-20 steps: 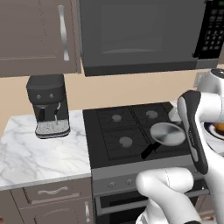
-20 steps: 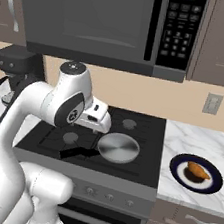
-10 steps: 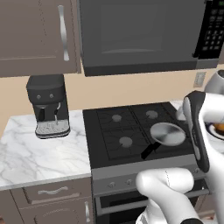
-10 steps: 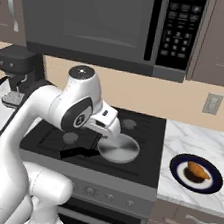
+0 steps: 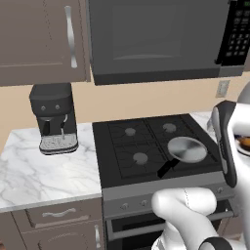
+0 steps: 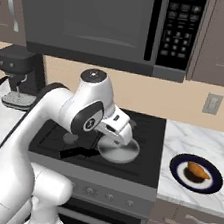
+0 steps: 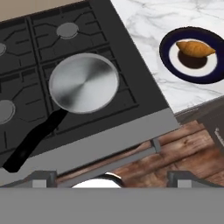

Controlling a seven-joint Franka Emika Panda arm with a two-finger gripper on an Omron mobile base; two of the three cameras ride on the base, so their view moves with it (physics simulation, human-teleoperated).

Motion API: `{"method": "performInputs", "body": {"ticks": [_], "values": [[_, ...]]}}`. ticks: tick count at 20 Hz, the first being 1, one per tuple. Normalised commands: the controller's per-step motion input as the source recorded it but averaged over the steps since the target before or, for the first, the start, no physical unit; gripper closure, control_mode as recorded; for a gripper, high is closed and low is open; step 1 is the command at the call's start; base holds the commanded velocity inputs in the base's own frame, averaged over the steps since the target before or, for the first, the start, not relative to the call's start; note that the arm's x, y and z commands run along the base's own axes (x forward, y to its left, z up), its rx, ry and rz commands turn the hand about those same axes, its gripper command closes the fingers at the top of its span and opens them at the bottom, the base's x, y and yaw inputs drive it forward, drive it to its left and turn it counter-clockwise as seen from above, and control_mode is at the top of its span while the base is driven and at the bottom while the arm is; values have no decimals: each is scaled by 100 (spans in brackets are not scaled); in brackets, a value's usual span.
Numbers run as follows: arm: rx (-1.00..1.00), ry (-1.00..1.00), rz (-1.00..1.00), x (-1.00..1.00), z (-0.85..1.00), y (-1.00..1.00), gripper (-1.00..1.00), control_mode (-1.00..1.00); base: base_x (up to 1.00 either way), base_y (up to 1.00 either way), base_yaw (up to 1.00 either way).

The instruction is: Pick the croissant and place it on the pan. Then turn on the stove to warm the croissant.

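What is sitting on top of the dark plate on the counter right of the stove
The croissant lies alone on the plate, near the middle. The patch of plate beneath the pastry is covered, so anything there cannot be seen.

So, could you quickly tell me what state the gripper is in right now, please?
Gripper: open, holding nothing; the croissant lies on its plate.

The white arm (image 6: 34,138) rises from its base, bends at a dark elbow joint and reaches forward and down. Its gripper (image 7: 109,175) points downward, jaws spread wide apart and holding nothing.
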Motion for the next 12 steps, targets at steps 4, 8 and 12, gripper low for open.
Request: {"method": "performInputs", "body": {"ticks": [4,8,12], "values": [[0,0,-12,0,-4,-46,-100,-100,0,0,0],[0,0,-12,0,-6,-49,-100,-100,0,0,0],[0,0,-14,0,-8,-42,-100,-100,0,0,0]]}}
